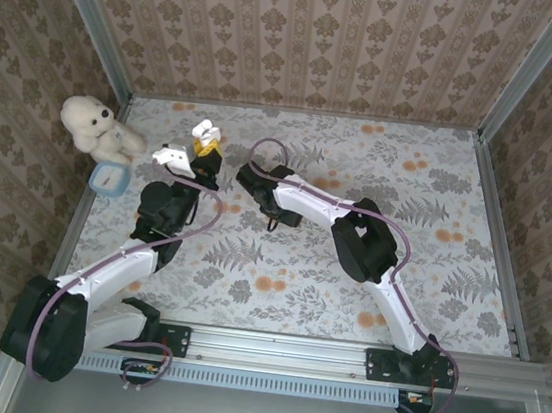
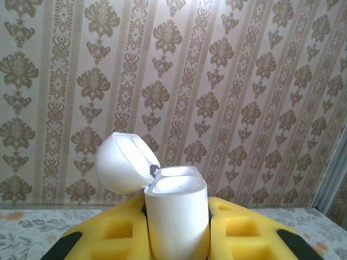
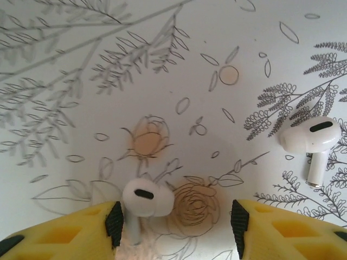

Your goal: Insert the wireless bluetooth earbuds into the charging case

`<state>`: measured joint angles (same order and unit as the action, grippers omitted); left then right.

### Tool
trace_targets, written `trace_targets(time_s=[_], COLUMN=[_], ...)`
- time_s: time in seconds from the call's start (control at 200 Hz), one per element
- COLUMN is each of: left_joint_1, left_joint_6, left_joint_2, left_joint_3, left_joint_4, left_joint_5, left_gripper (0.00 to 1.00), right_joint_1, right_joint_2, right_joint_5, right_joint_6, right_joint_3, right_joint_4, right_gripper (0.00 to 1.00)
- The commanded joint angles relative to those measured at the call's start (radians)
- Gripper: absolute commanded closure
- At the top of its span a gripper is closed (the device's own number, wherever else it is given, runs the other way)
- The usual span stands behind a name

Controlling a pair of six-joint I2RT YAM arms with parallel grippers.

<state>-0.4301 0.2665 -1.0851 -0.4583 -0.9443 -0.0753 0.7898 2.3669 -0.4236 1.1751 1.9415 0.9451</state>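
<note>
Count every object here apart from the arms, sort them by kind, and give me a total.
White glossy plastic earbuds: 2
White rounded plastic charging case, lid open: 1
White fluffy plush bear: 1
Pale blue rounded-square object: 1
Total: 5

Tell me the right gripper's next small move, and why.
Probably close the right gripper on the white earbud: it lies on the table between its open jaws, not yet gripped, and the case stands with its lid open.
</note>
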Motion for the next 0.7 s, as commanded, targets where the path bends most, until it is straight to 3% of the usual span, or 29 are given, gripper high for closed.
trace_targets(time_s=[0.0, 0.3, 0.565, 0.7], left_joint_1=[0.005, 0.005, 0.005, 0.005], left_joint_6=[0.024, 0.042, 0.031, 0.031], left_joint_2=[0.019, 0.004, 0.016, 0.027], left_joint_3=[0.006, 0.006, 0.003, -0.002], left_joint_4=[0.011, 0.013, 0.031, 0.054], left_joint_5=[0.018, 0.035, 0.039, 0.042], left_gripper=[1.0, 1.0, 1.0, 1.0], right_joint_1=[-0.004, -0.004, -0.018, -0.054], right_joint_2=[-0.057, -0.191, -0.197, -0.205], right_joint_5=[-0.017, 0.008, 0.026, 0.101], right_joint_6=[-0.013, -0.009, -0.283, -0.427], right_joint_3=[-0.076, -0.242, -0.229, -0.249], right_joint_4=[0.009, -0.137, -0.285, -0.356], right_gripper=[0.43, 0.43, 0.35, 0.33])
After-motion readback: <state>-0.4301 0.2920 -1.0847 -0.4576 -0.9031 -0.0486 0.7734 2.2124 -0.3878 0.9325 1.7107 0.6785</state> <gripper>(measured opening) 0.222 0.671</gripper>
